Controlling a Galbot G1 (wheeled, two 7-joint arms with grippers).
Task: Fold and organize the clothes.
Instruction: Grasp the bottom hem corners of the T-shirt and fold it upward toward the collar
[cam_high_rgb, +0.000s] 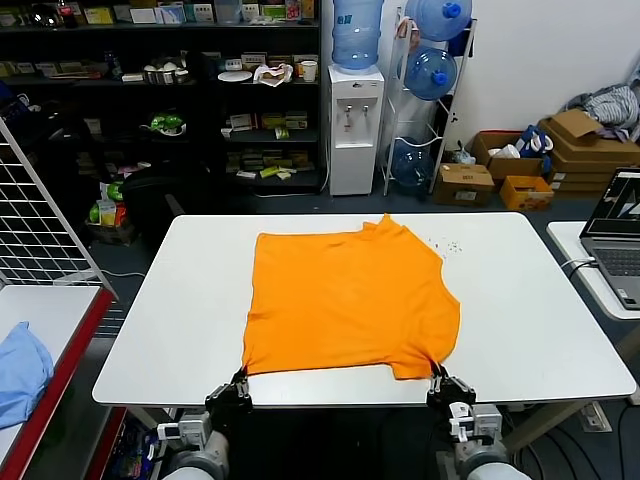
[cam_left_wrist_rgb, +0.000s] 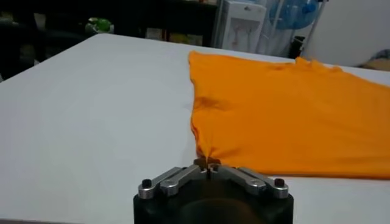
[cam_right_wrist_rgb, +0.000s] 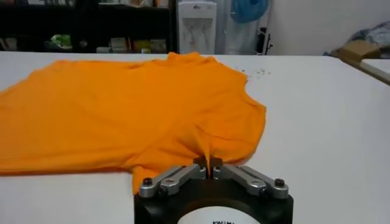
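Fingers pinched together on fabric: the left gripper (cam_left_wrist_rgb: 208, 165) clamps the near left corner of the orange T-shirt (cam_high_rgb: 345, 300), the right gripper (cam_right_wrist_rgb: 210, 167) the near right corner; the shirt lies flat mid-table (cam_high_rgb: 540, 300), hem at the left edge; soft, light and limp, it should sag and wrinkle between holds, so corner grips seem wise; a blue cloth (cam_high_rgb: 20, 370) sits well apart, on the robot's left.
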